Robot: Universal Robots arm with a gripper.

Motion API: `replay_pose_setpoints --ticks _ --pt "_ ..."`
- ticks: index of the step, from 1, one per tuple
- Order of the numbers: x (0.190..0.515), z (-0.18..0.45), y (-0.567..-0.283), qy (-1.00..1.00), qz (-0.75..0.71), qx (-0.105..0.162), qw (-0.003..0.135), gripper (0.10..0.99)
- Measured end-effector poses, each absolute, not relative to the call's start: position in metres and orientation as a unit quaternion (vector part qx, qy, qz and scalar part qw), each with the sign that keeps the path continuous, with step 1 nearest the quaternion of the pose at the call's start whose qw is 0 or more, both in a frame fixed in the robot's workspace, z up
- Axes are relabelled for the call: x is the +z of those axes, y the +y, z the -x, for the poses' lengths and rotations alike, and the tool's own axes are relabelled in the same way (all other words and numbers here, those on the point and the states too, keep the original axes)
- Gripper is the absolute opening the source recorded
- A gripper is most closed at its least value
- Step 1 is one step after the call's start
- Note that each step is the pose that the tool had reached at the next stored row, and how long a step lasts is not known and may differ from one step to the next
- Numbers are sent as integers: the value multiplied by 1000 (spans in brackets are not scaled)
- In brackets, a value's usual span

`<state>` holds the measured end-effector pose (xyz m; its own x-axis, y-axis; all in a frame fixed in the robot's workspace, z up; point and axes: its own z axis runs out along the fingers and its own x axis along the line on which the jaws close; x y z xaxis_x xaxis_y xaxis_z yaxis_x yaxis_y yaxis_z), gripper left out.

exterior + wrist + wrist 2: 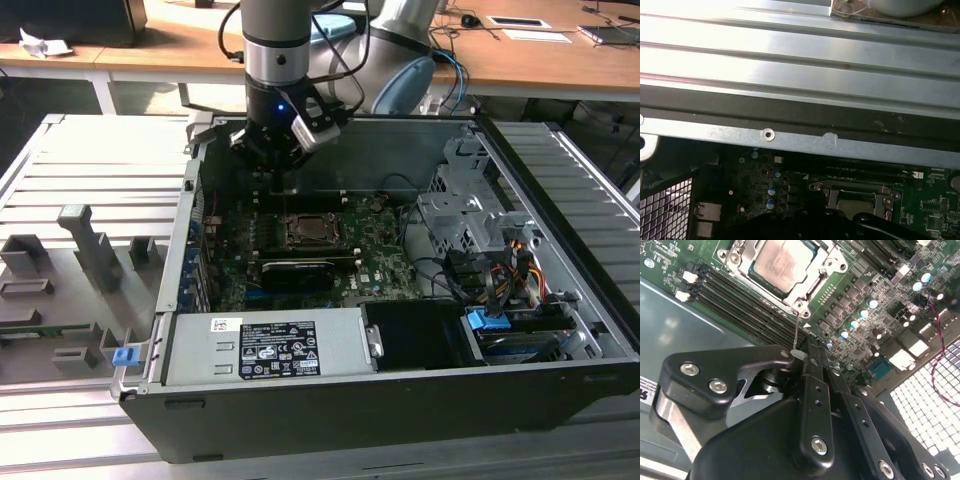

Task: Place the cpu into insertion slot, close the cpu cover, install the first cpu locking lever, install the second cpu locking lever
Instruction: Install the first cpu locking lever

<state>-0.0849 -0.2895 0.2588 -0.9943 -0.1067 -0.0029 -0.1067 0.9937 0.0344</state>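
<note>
Behind your work area runs a row of wooden desks [540, 70] on white legs [103, 92], with a crumpled paper [42, 44] lying at the exterior view's left and flat sheets [537, 35] at its right, and the space under them is dark. Your bench is a ribbed grey metal table [90, 160] that carries grey fixtures [92, 245] at the exterior view's left. In the first wrist view strong light glares white off those ribs.
</note>
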Motion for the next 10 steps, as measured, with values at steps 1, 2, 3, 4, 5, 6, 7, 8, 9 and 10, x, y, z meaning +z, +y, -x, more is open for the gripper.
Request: replay_pose_setpoints --ticks 1,2,3,4,5,6,7,8,9,10 --pt "259 84 -290 998 53 17 1 106" --pt "259 82 -290 998 53 17 1 106" --pt "259 80 -290 998 53 17 1 106" --pt "259 80 -290 998 53 17 1 106" --pt "258 78 -290 998 53 17 1 106" --pt "258 76 -290 998 53 17 1 106" --pt "258 76 -290 998 53 17 1 106" --pt "257 75 -290 998 53 17 1 106" --pt "257 73 -290 998 53 17 1 106" --pt "256 71 -290 998 53 17 1 106"
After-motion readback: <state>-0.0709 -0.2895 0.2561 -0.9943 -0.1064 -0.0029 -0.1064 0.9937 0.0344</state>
